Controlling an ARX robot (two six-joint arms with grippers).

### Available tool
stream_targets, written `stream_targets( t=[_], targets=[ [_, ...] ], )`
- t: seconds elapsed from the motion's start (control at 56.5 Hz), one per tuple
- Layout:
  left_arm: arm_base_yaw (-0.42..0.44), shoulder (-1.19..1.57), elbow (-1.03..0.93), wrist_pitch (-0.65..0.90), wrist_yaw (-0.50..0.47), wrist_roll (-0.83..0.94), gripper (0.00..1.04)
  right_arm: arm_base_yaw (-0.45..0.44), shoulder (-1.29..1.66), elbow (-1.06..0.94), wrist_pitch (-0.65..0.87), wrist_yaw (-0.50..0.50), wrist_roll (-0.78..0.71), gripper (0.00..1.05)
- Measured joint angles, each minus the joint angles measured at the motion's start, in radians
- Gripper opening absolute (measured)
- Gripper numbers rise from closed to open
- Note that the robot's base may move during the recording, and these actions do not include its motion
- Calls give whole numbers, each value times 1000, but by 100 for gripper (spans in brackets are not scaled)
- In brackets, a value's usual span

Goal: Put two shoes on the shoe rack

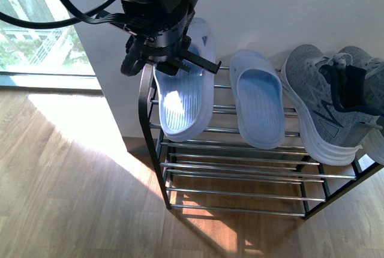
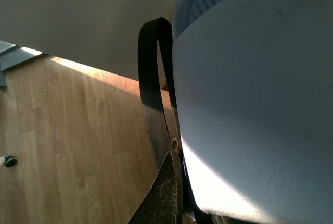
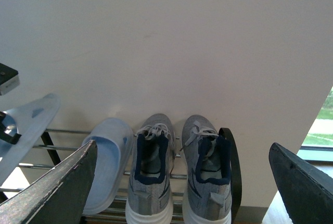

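Note:
In the front view my left gripper (image 1: 168, 54) is shut on a pale blue slide (image 1: 183, 99), which hangs tilted over the left end of the shoe rack's (image 1: 240, 168) top tier. In the left wrist view that slide (image 2: 250, 104) fills most of the picture, beside the rack's black end loop (image 2: 151, 78). A second slide (image 1: 258, 105) and two grey sneakers (image 1: 318, 108) lie on the top rails. My right gripper (image 3: 182, 148) hovers open in front of the rack, back from the sneakers (image 3: 151, 182), with nothing between its fingers (image 3: 57, 187).
A white wall stands right behind the rack. The lower chrome tiers (image 1: 240, 195) hold nothing. Wooden floor (image 1: 66, 192) spreads to the left and front, with a window (image 1: 36, 30) at the far left. The rack's right end loop (image 3: 234, 166) is next to the outer sneaker.

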Motion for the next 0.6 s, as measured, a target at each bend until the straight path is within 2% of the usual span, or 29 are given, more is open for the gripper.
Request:
stream_targets(
  t=[0.407,0.513,0.602],
  targets=[
    [0,225,254,-85,-34,92,2,0,0,0,0,0,0,96],
    [0,231,269,-92,-22,100,23,0,0,0,0,0,0,96],
    [-1,220,263,-82,3,83,36,0,0,0,0,0,0,96]
  ],
)
